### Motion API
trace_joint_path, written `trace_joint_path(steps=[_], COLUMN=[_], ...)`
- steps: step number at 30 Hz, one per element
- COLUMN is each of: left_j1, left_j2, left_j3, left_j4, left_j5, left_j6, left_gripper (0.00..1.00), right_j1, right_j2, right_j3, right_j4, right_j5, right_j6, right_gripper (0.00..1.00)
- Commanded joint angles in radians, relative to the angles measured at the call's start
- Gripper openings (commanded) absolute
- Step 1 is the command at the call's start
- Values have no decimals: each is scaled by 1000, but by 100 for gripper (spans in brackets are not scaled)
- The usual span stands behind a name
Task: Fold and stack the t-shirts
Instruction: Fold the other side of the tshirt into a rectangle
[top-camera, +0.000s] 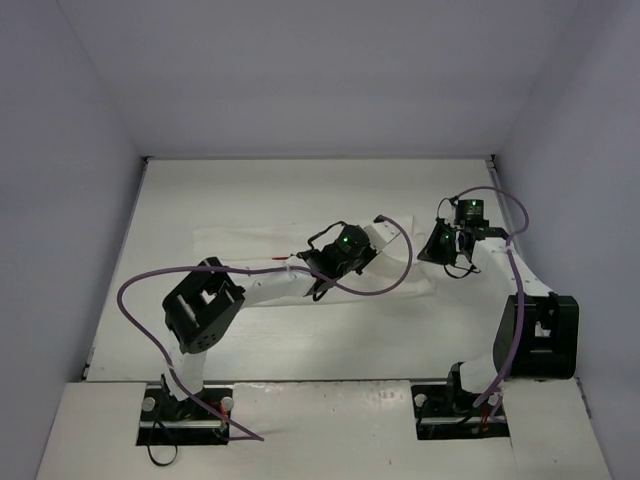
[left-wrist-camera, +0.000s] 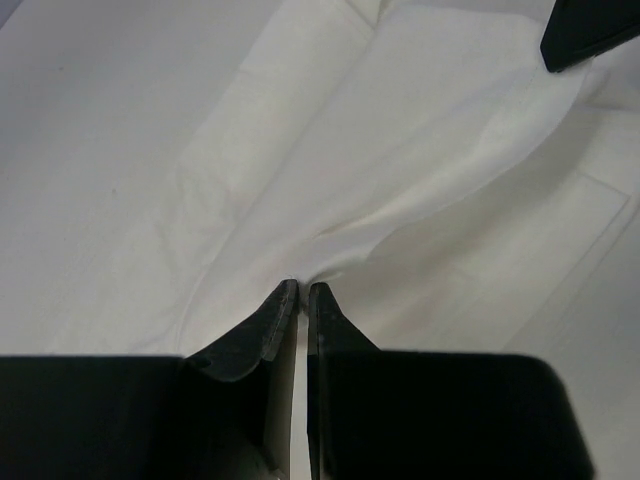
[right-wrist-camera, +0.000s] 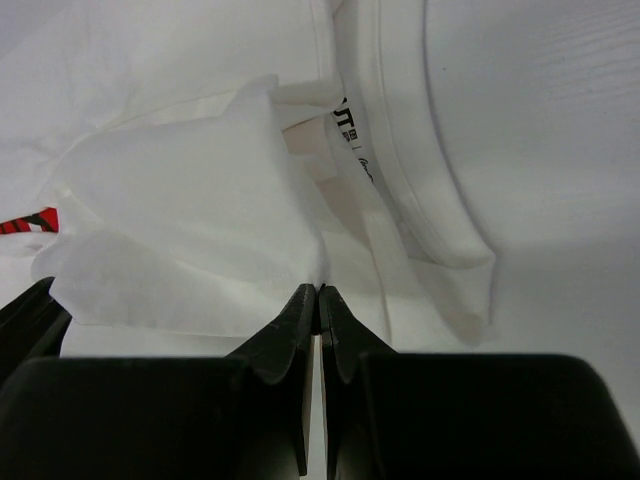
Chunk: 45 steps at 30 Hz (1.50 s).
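While the t-shirt (top-camera: 235, 240) lies as a long, narrow band across the middle of the table (top-camera: 200, 190), you look to be partway through the folding. The cloth seems doubled lengthwise, but it is rumpled, no neat packet exists, and nothing is stacked. Only 1 shirt shows.

On the left, your left arm reaches low and forward from its base, elbow bent near the front edge, wrist over the middle of the band. The left gripper (left-wrist-camera: 303, 292) has its jaws closed, and a ridge of white fabric runs straight up to their tips, so they appear to pinch a fold.

On the right, your right arm rises from its base, folds back at the elbow and comes down on the shirt's right end. The right gripper (right-wrist-camera: 318, 295) has its jaws pressed together at the edge of a loose flap beside the collar (right-wrist-camera: 400, 150). The red print (right-wrist-camera: 25, 222) peeks out to the left.
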Motion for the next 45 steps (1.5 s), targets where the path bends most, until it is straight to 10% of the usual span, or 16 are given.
trace_joint_path(steps=[1, 45], left_j1=[7, 41], left_j2=[-93, -217], left_j3=[-16, -139], left_j4=[6, -73], left_j5=[30, 114], left_j6=[5, -81], left_gripper=[0, 0], right_j1=[-1, 56], right_j2=[-59, -113], right_j3=[-16, -13], right_j4=[12, -108], right_j5=[30, 143], right_j6=[-7, -18], right_gripper=[0, 0])
